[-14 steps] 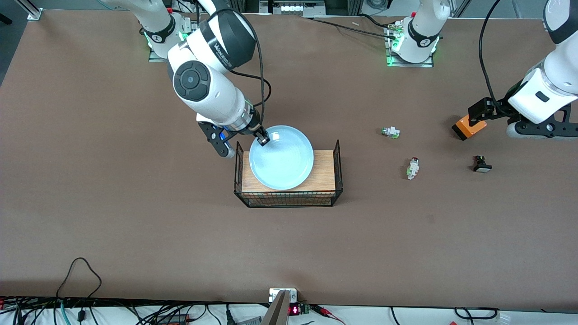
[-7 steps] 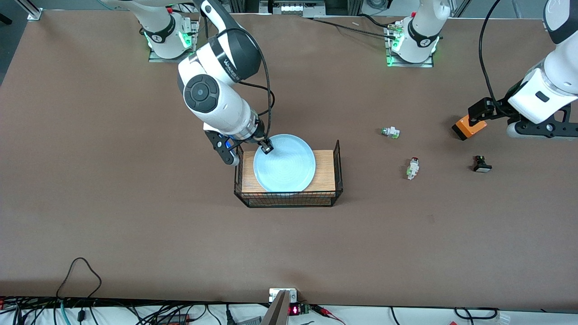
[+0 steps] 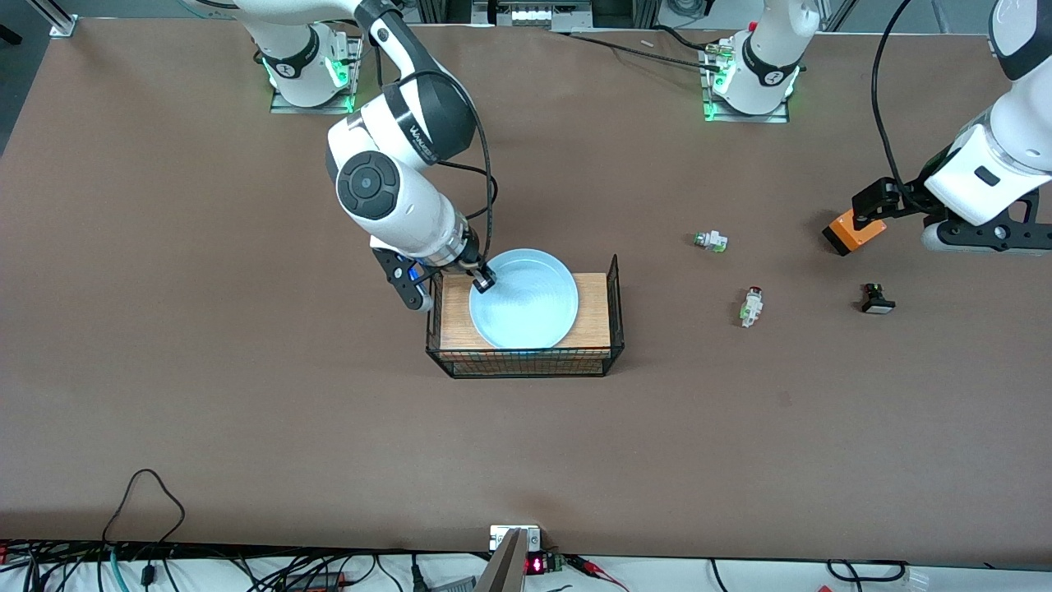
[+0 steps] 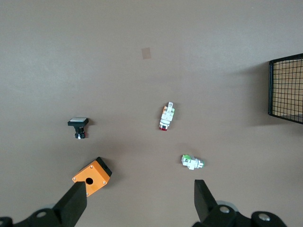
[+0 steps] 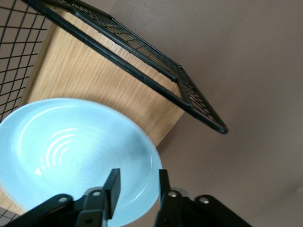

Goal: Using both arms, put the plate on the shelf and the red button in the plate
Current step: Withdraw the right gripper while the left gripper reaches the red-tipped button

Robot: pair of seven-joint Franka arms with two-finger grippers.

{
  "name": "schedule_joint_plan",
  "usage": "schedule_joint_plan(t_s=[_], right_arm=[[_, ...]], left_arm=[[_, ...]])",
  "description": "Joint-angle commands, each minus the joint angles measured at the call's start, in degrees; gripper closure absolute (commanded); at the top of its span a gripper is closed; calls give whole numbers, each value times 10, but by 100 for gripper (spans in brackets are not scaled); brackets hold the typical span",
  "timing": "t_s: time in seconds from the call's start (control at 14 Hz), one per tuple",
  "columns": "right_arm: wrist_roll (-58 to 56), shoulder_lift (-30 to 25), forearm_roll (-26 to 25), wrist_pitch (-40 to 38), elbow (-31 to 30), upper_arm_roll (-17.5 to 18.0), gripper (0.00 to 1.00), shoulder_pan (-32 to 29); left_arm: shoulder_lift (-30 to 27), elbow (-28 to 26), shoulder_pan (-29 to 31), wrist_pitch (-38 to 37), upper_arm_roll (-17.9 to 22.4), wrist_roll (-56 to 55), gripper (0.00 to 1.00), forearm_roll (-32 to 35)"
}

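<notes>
The light-blue plate (image 3: pixel 526 300) lies on the wooden board (image 3: pixel 593 312) inside the black wire basket (image 3: pixel 615 304). My right gripper (image 3: pixel 483 282) is at the plate's rim on the side toward the right arm's base. In the right wrist view the plate (image 5: pixel 71 151) has its rim between the right gripper's (image 5: pixel 138 182) parted fingers, one inside and one outside. The red button (image 3: pixel 750 306) lies on the table toward the left arm's end and shows in the left wrist view (image 4: pixel 165 117). My left gripper (image 3: pixel 978 238) waits open and empty high over that end (image 4: pixel 139 198).
A green-capped white part (image 3: pixel 710 241) lies farther from the front camera than the red button. A black button with a white cap (image 3: pixel 876 298) and an orange box (image 3: pixel 853 231) lie below the left gripper. The basket's raised wire ends (image 5: pixel 142 52) flank the board.
My right gripper has carried the plate down and toward the basket's middle. The plate now lies lower and flat on the board, and the fingers stand apart. The left arm has not moved.
</notes>
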Motion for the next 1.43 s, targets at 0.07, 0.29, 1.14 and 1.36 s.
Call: schedule_joint_plan(t_s=[0.07, 0.29, 1.14, 1.36], right_arm=[[-3, -20, -5, -5, 10, -6, 0, -1], [-36, -55, -38, -56, 13, -6, 0, -3], [-549, -149, -301, -258, 6, -25, 0, -132], [-677, -161, -291, -250, -8, -24, 0, -221]], left_arm=[[-2, 5, 5, -8, -4, 13, 0, 0], [-2, 5, 5, -8, -4, 13, 0, 0], [75, 4, -3, -45, -5, 13, 0, 0], [148, -1, -1, 1, -5, 14, 0, 1]])
